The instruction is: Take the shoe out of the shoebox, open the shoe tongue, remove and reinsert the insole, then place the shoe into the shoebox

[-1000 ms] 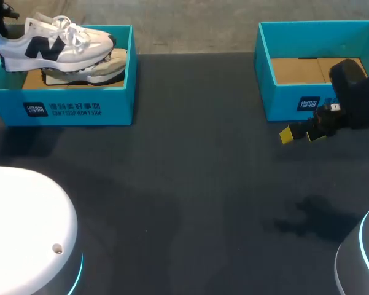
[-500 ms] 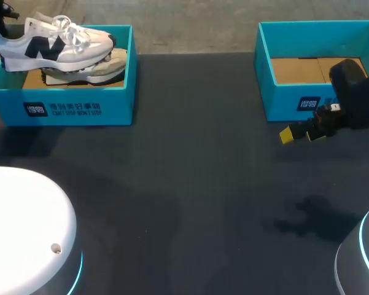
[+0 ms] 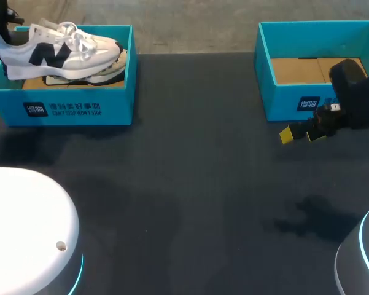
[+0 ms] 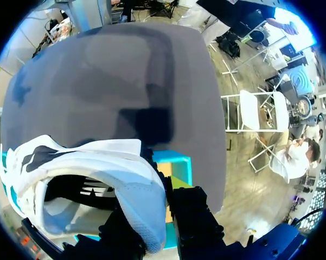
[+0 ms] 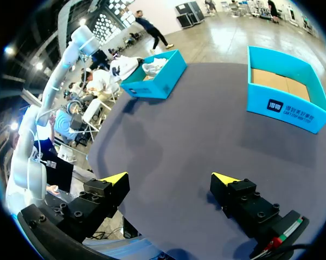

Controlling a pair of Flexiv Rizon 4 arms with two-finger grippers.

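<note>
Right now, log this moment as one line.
left gripper: shut on heel of white sneaker with dark logo, at left teal shoebox | right gripper: open, empty, in front of right teal shoebox

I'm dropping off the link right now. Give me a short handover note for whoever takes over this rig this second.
Left hand: shut on the heel of the white sneaker with a black side logo, held low over the left blue cardboard shoebox. A second pale sneaker lies in that box under it.
Right hand: open, holding nothing, above the dark table in front of the empty right blue shoebox.
Done: sneaker gripped.
Left, as far as it shows: set it on the table, open the tongue, take the insole out and put it back, return the sneaker to the box. Insole state cannot be told.
</note>
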